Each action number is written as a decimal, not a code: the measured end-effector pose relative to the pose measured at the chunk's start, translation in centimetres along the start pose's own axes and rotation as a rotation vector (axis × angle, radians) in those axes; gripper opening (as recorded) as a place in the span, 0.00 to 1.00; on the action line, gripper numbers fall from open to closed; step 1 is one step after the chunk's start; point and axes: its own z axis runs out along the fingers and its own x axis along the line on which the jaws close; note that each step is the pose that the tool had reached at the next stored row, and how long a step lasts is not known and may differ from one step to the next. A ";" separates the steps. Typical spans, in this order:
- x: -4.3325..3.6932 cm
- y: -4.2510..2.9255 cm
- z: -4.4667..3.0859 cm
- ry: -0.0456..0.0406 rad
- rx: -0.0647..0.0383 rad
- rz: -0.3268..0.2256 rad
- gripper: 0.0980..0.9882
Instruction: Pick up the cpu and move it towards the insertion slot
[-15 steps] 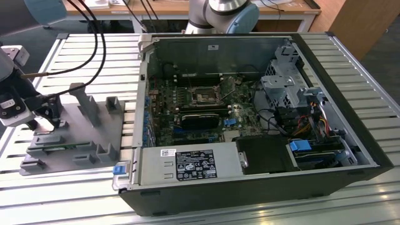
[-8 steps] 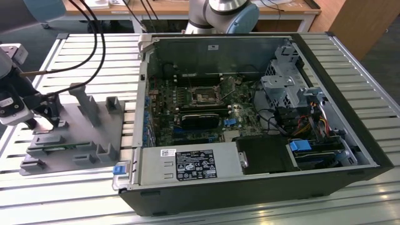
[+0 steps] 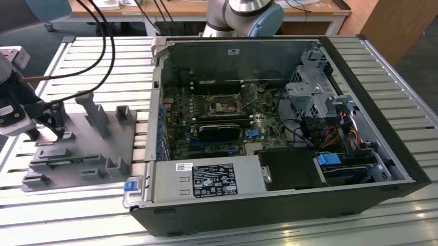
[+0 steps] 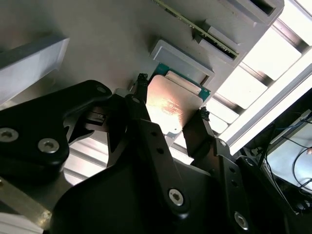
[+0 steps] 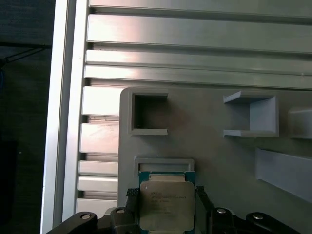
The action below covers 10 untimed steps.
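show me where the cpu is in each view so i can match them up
exterior view: cpu too small to make out; the end effector stands over the grey tray at the exterior view's left.
first wrist view: cpu is held above the grey tray, at the end effector.
second wrist view: cpu's silvery top, right at the end effector.
shared landmark: the grey tray.

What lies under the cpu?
The cpu is held above the grey tray, near a low raised frame. The chip itself covers the tray surface directly beneath, so that cannot be seen.
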 end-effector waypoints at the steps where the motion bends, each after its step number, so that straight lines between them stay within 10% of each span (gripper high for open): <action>1: 0.00 0.00 -0.03 0.0000 0.000 0.000 0.50; 10: 0.00 0.02 -0.21 0.0001 0.000 0.000 0.50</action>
